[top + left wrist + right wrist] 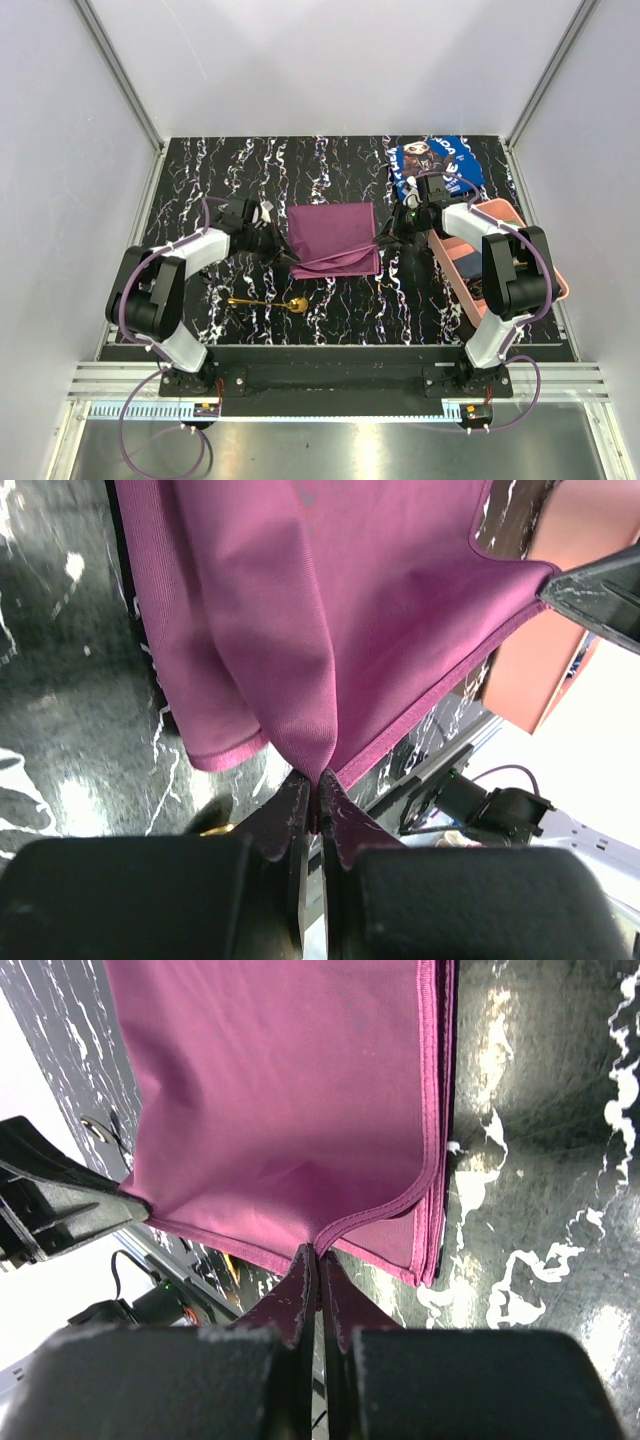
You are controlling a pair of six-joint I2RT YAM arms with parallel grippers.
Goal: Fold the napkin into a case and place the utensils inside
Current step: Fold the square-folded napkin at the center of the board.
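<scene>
At mid-table (200, 170), napkin (332, 238) lies in layers, its near edge lifted. Left claw (320, 785) and right claw (318, 1255) each pinch a hem corner. Likely light, limp and a bit slick, so grip the hems and hold it taut. Spoon (268, 302) lies nearby on the table.

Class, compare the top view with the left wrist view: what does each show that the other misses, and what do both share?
Top only: the blue package, lying behind the tray. Left wrist only: a close look at the left gripper, its jaws shut on a corner of the napkin, with the hem visible. Both: the napkin and the pink tray.
</scene>
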